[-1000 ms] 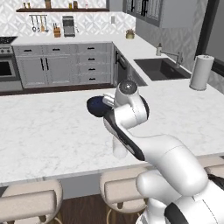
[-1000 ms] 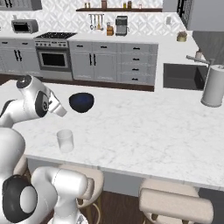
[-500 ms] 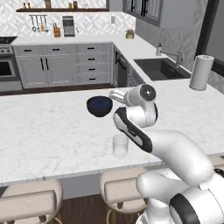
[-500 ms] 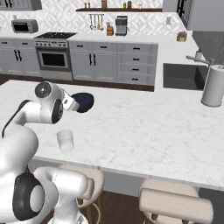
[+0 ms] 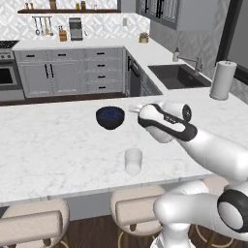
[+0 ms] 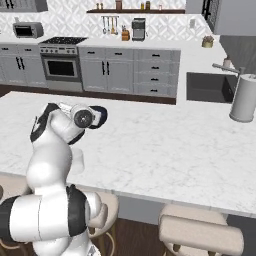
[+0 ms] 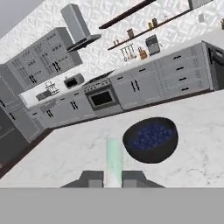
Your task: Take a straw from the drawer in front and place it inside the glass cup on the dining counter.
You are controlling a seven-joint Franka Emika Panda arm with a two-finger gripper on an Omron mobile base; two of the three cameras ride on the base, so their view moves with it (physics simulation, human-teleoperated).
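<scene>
Hand view: the hand (image 7: 113, 178) is clenched on the straw (image 7: 114, 159), a thin pale green stick rising between its dark fingertips (image 7: 91, 177) over the white, grey-veined marble table (image 7: 65, 153). Just beside the straw sits a round dark blue bowl (image 7: 151, 139). Left base view: the clear tapered glass cup (image 5: 133, 161) stands near the table's front edge, apart from the bowl, above beige padded stools (image 5: 138, 214).

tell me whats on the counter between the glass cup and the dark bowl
Nothing: in the left base view the stretch of dining counter between the glass cup and the dark bowl is bare marble.
</scene>
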